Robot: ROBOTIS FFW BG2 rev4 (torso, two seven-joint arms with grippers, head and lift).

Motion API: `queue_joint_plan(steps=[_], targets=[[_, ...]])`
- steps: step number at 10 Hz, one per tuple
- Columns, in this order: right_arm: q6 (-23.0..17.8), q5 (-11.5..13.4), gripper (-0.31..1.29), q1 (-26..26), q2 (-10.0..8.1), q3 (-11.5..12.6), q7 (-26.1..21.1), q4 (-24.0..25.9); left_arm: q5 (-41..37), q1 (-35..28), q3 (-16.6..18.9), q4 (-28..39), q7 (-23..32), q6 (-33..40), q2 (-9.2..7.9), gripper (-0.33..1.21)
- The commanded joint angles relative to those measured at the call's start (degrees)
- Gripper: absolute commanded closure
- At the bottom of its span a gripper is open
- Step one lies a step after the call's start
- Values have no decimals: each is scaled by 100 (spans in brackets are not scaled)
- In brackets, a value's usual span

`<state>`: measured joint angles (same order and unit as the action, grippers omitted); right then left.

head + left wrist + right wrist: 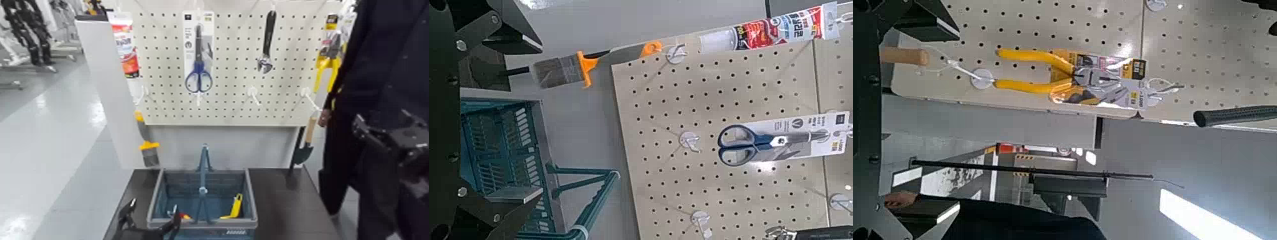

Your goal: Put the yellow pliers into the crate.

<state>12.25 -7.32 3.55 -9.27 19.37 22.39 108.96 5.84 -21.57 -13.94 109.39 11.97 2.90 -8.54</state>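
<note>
The left gripper (148, 225) sits low at the near left corner of the crate (250, 205), its dark fingers spread apart and holding nothing. The right gripper (408, 143) is raised at the far right, beside a person in dark clothing (376, 57); its fingers are apart.

The crate stands on a dark table (287, 204) below a pegboard (236, 70). It is a blue-grey basket with slatted sides, a pale rim and a tall upright handle rising from its middle. Inside, a small slim yellow piece (235, 207) leans against the right wall, and a small item with a touch of red lies near the front left; what it is cannot be made out.

The yellow pliers (328, 59) hang on their card from a peg at the upper right of the pegboard, well apart from the crate. In the right wrist view the pliers (1068, 78) show clearly, yellow handles curving away from dark jaws on the card.

Also on the pegboard hang blue-handled scissors (198, 60) and a wrench (267, 41). A brush (147, 145) hangs at the lower left.
</note>
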Motion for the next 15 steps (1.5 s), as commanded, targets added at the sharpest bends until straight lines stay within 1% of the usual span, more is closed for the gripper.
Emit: queue_joint_plan(steps=[1, 3, 4, 6, 7, 9, 10, 11, 14, 15], targets=[[146, -76, 12, 533, -286, -30, 204, -314, -4, 21, -21, -5, -2, 0, -25, 28], [137, -314, 12, 911, -506, -109, 309, -692, -13, 48, -38, -14, -20, 0, -25, 28], [146, -340, 12, 1078, -612, -161, 353, -833, -13, 56, -38, -23, -28, 0, -25, 28], [128, -498, 12, 1447, -814, -276, 591, -1211, -4, 65, -47, -23, -37, 0, -25, 28], [137, -533, 12, 1623, -875, -311, 687, -1360, -13, 74, -56, -23, -46, 0, -25, 28], [23, -700, 12, 2019, -972, -399, 889, -1747, -4, 100, -65, -31, -72, 0, -25, 28], [14, -736, 12, 2221, -1033, -469, 1021, -1949, -4, 100, -73, -31, -72, 9, -25, 28], [-30, -823, 12, 2405, -1077, -548, 1153, -2178, -4, 109, -82, -31, -81, 0, -34, 28], [-83, -982, 12, 2862, -1121, -724, 1364, -2740, 5, 136, -91, -31, -90, 0, -25, 28], [-118, -1096, 12, 3038, -1130, -812, 1496, -2942, 5, 144, -100, -31, -90, 9, -34, 28]])
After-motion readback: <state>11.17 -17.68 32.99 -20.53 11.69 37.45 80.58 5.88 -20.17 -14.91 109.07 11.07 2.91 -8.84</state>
